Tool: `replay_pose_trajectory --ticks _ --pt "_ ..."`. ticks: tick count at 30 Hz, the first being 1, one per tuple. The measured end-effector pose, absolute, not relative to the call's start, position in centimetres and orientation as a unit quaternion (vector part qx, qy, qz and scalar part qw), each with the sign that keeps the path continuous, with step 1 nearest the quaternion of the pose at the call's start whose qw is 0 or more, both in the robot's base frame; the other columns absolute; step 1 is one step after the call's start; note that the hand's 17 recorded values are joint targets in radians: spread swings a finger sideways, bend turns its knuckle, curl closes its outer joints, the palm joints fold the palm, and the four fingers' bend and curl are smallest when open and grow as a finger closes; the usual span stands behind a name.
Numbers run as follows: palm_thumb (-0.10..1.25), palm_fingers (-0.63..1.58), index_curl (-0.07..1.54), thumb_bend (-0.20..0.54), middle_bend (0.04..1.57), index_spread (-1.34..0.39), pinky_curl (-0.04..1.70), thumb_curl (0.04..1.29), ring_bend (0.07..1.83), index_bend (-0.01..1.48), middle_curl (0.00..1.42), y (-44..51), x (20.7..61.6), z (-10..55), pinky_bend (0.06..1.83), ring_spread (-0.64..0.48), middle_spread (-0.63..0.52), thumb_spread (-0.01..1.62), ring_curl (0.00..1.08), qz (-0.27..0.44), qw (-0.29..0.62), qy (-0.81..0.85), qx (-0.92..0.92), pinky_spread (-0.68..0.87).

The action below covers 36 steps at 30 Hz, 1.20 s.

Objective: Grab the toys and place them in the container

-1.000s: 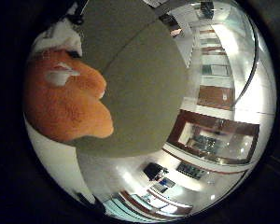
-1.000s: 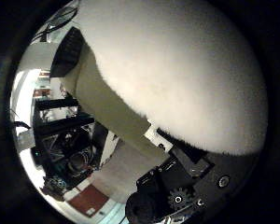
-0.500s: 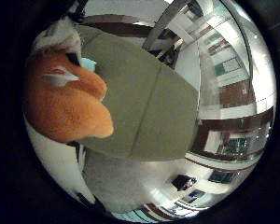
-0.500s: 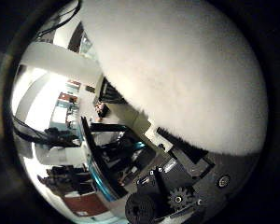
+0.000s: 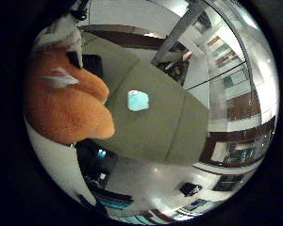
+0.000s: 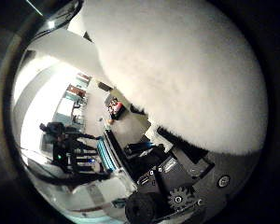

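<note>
Close against the palm sits a plush toy (image 5: 66, 106), orange fur with white patches in the little-finger view and a broad mass of white fur filling most of the thumb-side view, so it is clearly pressed near both cameras. Part of the hand (image 6: 177, 186) shows at the edge of the thumb view as black housing with a small gear, but the fingers themselves are not visible, so whether they are curled round the toy cannot be told from these pictures; the toy's closeness to the palm suggests it is being carried. Beyond the toy lies an olive-green worktop (image 5: 165, 117), seen from well above and at a tilt, with a small pale blue-white object (image 5: 138, 100) resting on it; this may be another toy, though it is too small to be sure. The room's floor and furniture spread around. Judging from this, the step in hand is carrying the toy toward the container. Doing it well would mean keeping a firm, steady hold, bringing the palm over the container before lowering, and releasing only once the soft toy sits squarely above the opening.
</note>
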State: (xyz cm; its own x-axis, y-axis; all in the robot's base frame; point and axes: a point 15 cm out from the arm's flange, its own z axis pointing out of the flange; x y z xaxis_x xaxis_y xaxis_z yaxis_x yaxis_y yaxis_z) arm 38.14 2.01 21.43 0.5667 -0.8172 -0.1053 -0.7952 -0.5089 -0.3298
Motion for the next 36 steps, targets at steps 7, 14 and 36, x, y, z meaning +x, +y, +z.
replay_pose_trajectory --ticks 7,14,36 --pt "1.07 1.09 1.02 -0.013 1.25 -0.28 0.85 0.61 1.29 1.05 0.95 11.7 36.0 21.0 1.42 -0.26 -0.20 1.06 0.92 -0.005 0.178 0.445 -0.878 -0.19" --pt "1.05 1.09 1.02 -0.016 1.25 -0.28 0.87 0.61 1.29 1.04 0.95 16.6 36.4 19.1 1.41 -0.26 -0.20 1.06 0.92 -0.020 0.174 0.433 -0.884 -0.19" --pt "0.78 0.12 0.76 -0.023 0.62 -0.47 0.64 0.46 0.94 0.45 0.68 19.3 41.4 14.3 0.94 -0.25 -0.21 1.14 0.63 -0.109 0.192 0.394 -0.892 -0.20"
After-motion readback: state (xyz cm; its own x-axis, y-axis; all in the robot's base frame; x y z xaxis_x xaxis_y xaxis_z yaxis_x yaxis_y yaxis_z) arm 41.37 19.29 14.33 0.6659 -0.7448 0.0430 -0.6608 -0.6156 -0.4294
